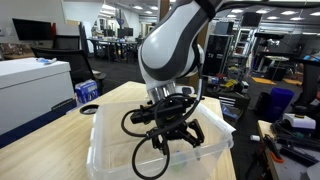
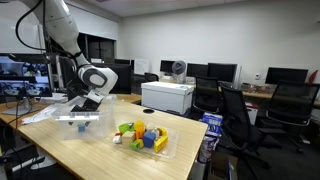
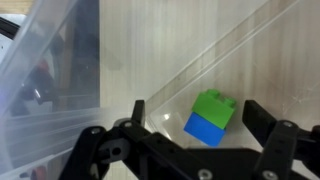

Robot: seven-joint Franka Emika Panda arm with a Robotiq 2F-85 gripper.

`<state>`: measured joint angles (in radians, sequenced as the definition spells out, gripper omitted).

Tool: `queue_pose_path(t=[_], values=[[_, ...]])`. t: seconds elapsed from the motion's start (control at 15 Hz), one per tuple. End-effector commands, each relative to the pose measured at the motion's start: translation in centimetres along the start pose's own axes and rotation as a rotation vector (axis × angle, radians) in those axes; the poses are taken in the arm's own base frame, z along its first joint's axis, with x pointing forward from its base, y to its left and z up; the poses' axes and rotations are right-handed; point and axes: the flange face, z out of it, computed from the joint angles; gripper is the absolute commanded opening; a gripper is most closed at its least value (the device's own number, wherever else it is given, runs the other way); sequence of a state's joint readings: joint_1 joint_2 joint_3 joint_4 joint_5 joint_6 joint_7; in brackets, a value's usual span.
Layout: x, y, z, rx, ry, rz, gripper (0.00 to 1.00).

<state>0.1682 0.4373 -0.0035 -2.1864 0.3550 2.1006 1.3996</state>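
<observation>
I hold the jaws open astride the green-and-blue block (image 3: 211, 115) in the clear bin (image 1: 105, 150), clearing its sides.

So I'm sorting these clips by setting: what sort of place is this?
Probably an open-plan office or lab: rows of monitors, office chairs and a white storage box stand behind the wooden table where the pincer hangs over a clear bin.

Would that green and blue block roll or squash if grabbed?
The green and blue block looks like hard moulded plastic, so it is probably stiff and light. Its boxy, flat sides suggest it won't roll, though it might slide if pushed on the smooth surface beneath it.
</observation>
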Motion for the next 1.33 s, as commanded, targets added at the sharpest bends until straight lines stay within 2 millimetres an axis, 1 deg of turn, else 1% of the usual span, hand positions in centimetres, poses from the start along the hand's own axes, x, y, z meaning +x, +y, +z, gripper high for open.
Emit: queue_pose_path(t=[0.0,0.07,0.13,0.27,0.47,0.6,0.93,1.2,1.27], values=[[0.0,0.5,0.6,-0.019,0.038,0.038,1.00],[0.0,0.3,1.0,-0.023,0.043,0.041,0.75],[0.0,0.3,1.4,-0.028,0.046,0.044,0.68],[0.2,0.2,1.4,-0.026,0.042,0.061,0.53],[0.3,0.3,1.1,-0.022,0.040,0.079,0.32],[0.4,0.5,0.5,-0.012,0.053,0.091,0.19],[0.6,0.4,-0.4,-0.005,0.087,0.093,0.17],[-0.6,1.0,-2.8,-0.015,0.109,0.063,0.17],[-1.3,1.5,-3.9,-0.022,0.125,0.051,0.17]])
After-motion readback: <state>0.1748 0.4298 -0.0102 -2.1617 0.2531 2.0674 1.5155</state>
